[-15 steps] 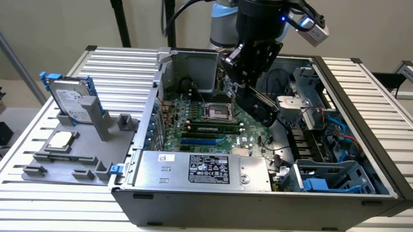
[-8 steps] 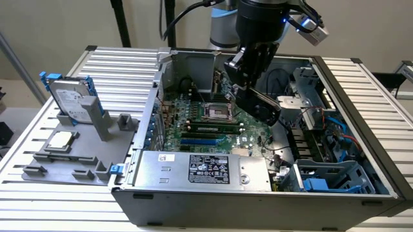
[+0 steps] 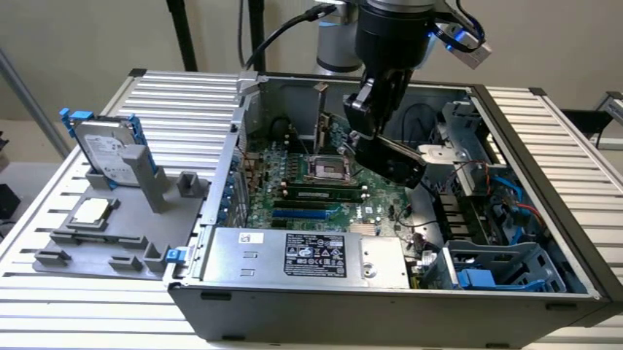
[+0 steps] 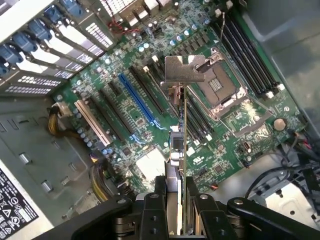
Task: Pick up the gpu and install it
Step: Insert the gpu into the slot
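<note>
End effector (image 4: 181, 205) clenched on gpu (image 4: 182, 125). Card held edge-on over motherboard (image 4: 225, 140) inside case (image 3: 389, 313), bracket (image 4: 183, 70) at the far end. Not seated. Risk: card edge out of line with blue slot (image 4: 136, 102) would strike neighbouring parts. The narrow grip could let the card tilt.
</note>
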Action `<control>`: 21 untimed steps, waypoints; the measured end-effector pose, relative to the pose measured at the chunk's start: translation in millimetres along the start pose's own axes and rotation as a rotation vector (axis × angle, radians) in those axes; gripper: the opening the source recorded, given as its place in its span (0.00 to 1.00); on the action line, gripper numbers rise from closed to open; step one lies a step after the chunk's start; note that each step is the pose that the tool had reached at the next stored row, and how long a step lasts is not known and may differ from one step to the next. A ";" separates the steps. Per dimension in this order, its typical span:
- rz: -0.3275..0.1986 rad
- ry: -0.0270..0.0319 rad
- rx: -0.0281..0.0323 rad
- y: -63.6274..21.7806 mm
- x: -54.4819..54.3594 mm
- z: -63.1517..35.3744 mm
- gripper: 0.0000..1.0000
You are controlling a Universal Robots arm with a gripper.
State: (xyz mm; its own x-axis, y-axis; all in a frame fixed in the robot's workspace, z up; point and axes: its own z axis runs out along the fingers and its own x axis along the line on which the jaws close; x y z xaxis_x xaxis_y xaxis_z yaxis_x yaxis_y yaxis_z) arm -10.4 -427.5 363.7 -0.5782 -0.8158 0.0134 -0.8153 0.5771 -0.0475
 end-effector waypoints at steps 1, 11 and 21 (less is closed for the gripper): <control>-0.020 -0.0009 0.0003 0.0 0.0 0.8 0.27; -0.201 -0.0096 0.0027 0.4 -0.1 7.5 0.27; -0.383 -0.0179 0.0052 0.6 -0.1 13.0 0.27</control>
State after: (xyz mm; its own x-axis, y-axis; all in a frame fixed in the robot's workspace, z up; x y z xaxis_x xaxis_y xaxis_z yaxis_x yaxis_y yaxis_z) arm -10.5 -427.6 350.8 -0.2313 -0.9728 0.0138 -0.9719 0.2304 -0.0475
